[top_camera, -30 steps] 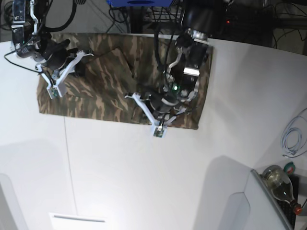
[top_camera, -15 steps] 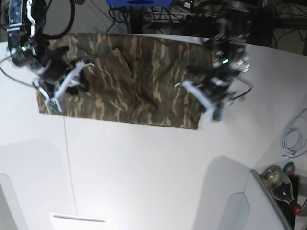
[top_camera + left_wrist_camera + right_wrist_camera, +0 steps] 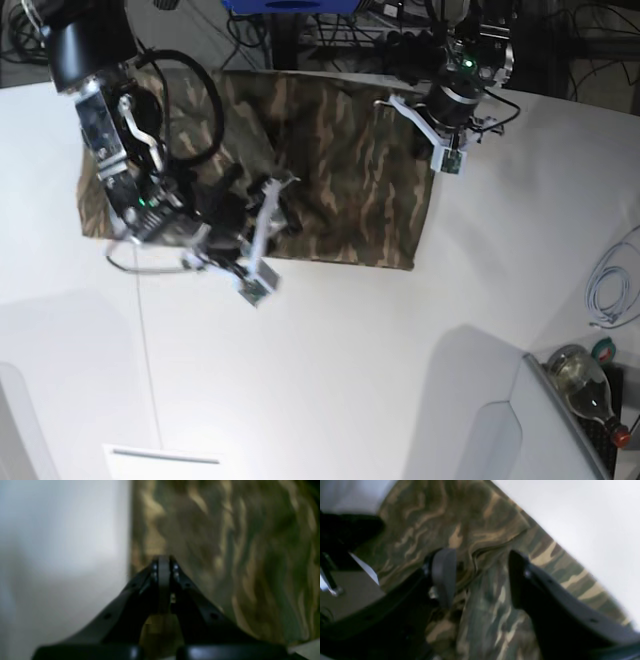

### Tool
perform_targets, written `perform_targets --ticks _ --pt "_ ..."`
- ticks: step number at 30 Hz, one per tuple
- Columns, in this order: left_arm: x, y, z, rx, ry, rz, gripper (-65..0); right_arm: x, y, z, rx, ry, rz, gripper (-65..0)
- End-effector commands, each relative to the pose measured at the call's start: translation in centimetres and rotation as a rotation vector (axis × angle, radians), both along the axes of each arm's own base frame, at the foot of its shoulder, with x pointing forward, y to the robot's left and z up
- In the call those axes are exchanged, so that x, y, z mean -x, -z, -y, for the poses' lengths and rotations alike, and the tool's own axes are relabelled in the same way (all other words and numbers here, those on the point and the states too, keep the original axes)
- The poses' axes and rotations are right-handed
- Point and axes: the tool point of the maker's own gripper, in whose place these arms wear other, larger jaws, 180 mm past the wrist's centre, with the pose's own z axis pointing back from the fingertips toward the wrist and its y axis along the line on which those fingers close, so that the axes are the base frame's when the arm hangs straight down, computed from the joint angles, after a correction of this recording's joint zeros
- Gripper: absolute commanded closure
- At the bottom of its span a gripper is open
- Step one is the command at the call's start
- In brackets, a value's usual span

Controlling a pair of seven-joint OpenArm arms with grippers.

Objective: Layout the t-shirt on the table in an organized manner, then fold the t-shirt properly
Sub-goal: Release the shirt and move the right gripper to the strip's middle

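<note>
The camouflage t-shirt [image 3: 340,170] lies spread across the far side of the white table [image 3: 350,370]. My right gripper [image 3: 283,208] is over the shirt's middle. In the right wrist view it [image 3: 480,577] stands open, with a raised fold of the t-shirt [image 3: 480,530] between its fingers [image 3: 443,575]. My left gripper [image 3: 435,125] is at the shirt's upper right edge. The left wrist view shows it [image 3: 163,565] shut, tips pressed together over the border between the t-shirt [image 3: 237,555] and bare table [image 3: 62,542]. No cloth shows between its tips.
A thin dark seam [image 3: 140,330] runs down the table's left part. A coiled white cable [image 3: 610,290] and a glass bottle [image 3: 585,385] sit at the right edge, beside a grey box [image 3: 560,430]. Dark cables and stands crowd the back behind the shirt.
My right arm swung from the shirt's left edge to its middle and its gripper opened. My left arm travelled from the shirt's lower middle to its upper right edge, staying shut.
</note>
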Motion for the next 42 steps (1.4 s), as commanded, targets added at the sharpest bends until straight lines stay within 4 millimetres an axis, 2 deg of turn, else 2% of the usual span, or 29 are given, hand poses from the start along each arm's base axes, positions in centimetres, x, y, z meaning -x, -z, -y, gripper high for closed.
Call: perform_targets --ticks 1,2,3,6,10,12,14,16,19,25,27,33,35,37,40,42 --pt "-0.5 -0.6 -0.3 -0.001 -0.003 0.039 0.0 -1.8 -2.5 -2.5 -0.059 -0.049 0.074 -12.0" --pt "0.0 -0.4 -0.3 0.0 -0.005 0.036 0.0 -2.0 -2.2 -3.3 -0.043 -0.086 0.067 -4.5" --pt "0.0 -0.5 -0.3 0.002 -0.004 0.045 0.0 -2.4 -1.8 -4.4 -0.023 -0.126 0.062 0.0" --pt "0.0 -0.7 -0.2 0.005 -0.004 0.054 0.0 -3.2 0.0 -7.5 0.026 -0.196 0.004 -2.6" --pt "0.0 -2.1 0.3 0.013 0.003 0.085 0.0 -3.0 1.3 -11.5 0.032 -0.261 -0.027 0.0" --pt "-0.5 -3.4 0.2 0.011 0.001 0.122 0.0 -2.8 2.5 -12.5 0.048 -0.277 -0.049 0.0" --pt "-1.3 -4.0 -1.2 -0.005 -0.034 0.145 0.0 -2.6 4.0 -12.8 0.053 -0.27 -0.072 0.0" --pt "-1.7 -3.6 -2.0 -0.014 -0.052 0.14 0.0 -2.7 4.9 -12.6 0.04 -0.251 -0.074 0.0" --pt "-1.6 -1.6 -3.0 -0.027 -0.071 0.092 0.0 -3.1 5.5 -12.3 0.02 -0.226 -0.067 0.0" --pt "0.1 1.7 -3.7 -0.033 -0.088 -0.004 0.0 -4.2 7.2 -10.8 0.007 -0.154 -0.057 0.0" --pt "0.7 2.4 -3.6 -0.033 -0.088 -0.026 0.0 -4.8 7.8 -9.6 0.009 -0.12 -0.056 0.0" --pt "2.3 4.1 -3.8 -0.034 -0.094 -0.086 0.0 -7.6 7.1 -7.0 -0.056 0.033 -0.066 0.0" --pt "2.2 4.0 -3.8 -0.034 -0.094 -0.083 0.0 -8.1 7.4 -5.4 -0.034 0.049 -0.062 0.0" --pt "1.9 3.5 -3.9 -0.034 -0.097 -0.065 0.0 -8.3 7.4 -4.9 -0.027 0.054 -0.058 0.0" --pt "-0.2 0.7 -3.5 -0.023 -0.09 0.022 0.0 -8.4 7.1 -5.0 -0.034 0.059 -0.05 0.0" --pt "-1.6 -2.0 -3.0 -0.022 -0.075 0.101 0.0 -8.4 6.2 -4.6 -0.052 0.056 -0.015 0.0"
